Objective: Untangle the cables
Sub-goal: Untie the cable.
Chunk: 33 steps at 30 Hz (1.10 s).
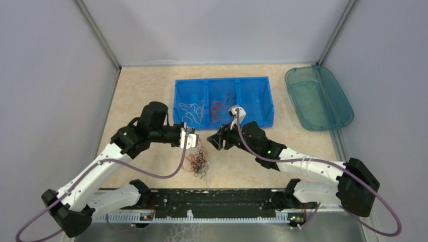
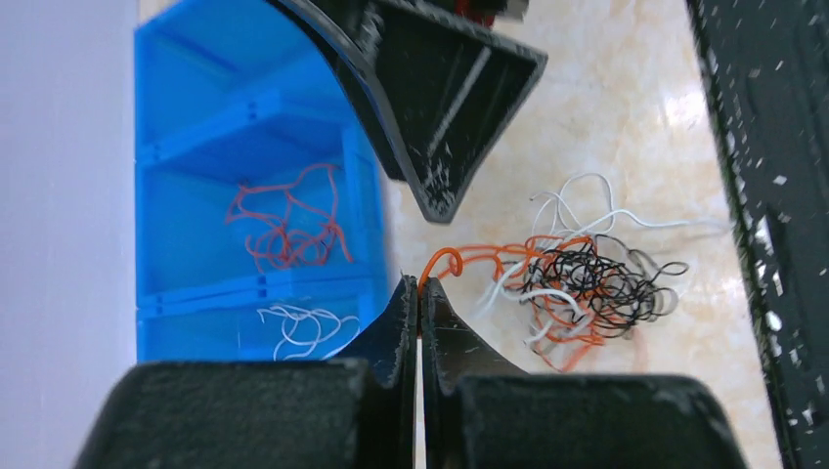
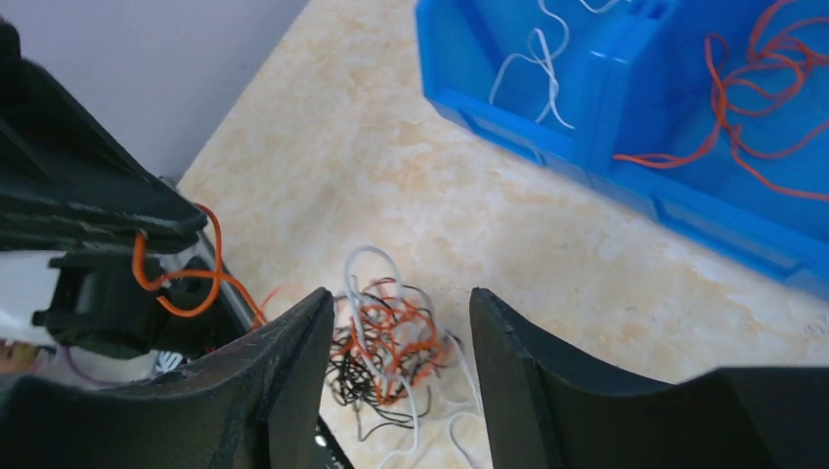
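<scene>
The cables hang as a tangle [image 1: 198,162] of thin orange, black and white wires from my left gripper, over the beige table. My left gripper [image 2: 419,285] is shut on one curly orange cable [image 2: 459,258], which runs from its tips into the tangle [image 2: 587,283]. In the top view the left gripper [image 1: 197,138] hovers just above the hanging tangle. My right gripper [image 3: 401,295] is open and holds nothing, with the tangle [image 3: 391,342] showing below, between its fingers. Seen from above, the right gripper [image 1: 213,140] faces the left one, close by.
A blue three-compartment bin [image 1: 222,79] stands behind the grippers, with white wires [image 1: 191,110] in its left cell and red ones [image 1: 219,108] in the middle. A teal tray [image 1: 318,98] lies at the back right. A black rail [image 1: 212,196] runs along the near edge.
</scene>
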Available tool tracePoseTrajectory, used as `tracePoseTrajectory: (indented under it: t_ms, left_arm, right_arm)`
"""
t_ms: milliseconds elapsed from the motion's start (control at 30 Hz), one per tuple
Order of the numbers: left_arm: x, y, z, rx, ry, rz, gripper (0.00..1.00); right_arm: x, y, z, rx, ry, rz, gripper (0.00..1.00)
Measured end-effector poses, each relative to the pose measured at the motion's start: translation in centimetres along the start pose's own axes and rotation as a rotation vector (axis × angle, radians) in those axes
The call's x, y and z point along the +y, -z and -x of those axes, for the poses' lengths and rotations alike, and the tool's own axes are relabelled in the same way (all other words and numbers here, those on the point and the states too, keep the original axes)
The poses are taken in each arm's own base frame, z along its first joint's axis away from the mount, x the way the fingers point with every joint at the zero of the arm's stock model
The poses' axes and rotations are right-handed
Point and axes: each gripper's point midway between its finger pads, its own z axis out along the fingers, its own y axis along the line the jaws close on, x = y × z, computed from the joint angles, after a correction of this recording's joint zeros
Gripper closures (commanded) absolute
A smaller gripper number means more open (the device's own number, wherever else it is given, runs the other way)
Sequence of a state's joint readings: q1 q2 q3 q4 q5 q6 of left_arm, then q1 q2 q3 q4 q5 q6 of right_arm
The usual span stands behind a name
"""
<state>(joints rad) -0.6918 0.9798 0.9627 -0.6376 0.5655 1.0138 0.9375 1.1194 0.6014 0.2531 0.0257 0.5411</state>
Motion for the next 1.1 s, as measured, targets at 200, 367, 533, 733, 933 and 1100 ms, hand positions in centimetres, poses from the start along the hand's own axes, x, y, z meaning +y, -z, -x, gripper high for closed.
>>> tracePoseTrajectory:
  t_ms: [200, 367, 533, 733, 933, 1100]
  left_arm:
    - [0.8, 2.0, 4.3, -0.099, 0.077, -0.004, 1.00]
    - [0.9, 2.9, 5.8, -0.132, 0.131, -0.004, 1.00]
    - [2.0, 4.1, 7.7, -0.170, 0.128, 0.023, 1.00]
    - [2.7, 5.0, 9.3, -0.203, 0.113, 0.041, 1.00]
    - [2.7, 5.1, 9.6, -0.213, 0.111, 0.039, 1.00]
    - [2.7, 5.2, 9.7, -0.216, 0.110, 0.041, 1.00]
  right_arm:
    - [3.5, 0.7, 2.7, -0.107, 0.080, 0.181, 0.39]
    - [6.4, 1.9, 4.6, -0.196, 0.142, 0.333, 0.38]
    - [7.6, 2.8, 4.3, -0.216, 0.183, 0.413, 0.37]
    - [8.6, 3.6, 4.7, -0.240, 0.196, 0.459, 0.37]
    - [10.0, 5.4, 5.6, -0.277, 0.215, 0.531, 0.37]
    - [11.0, 5.5, 4.4, -0.241, 0.230, 0.589, 0.39]
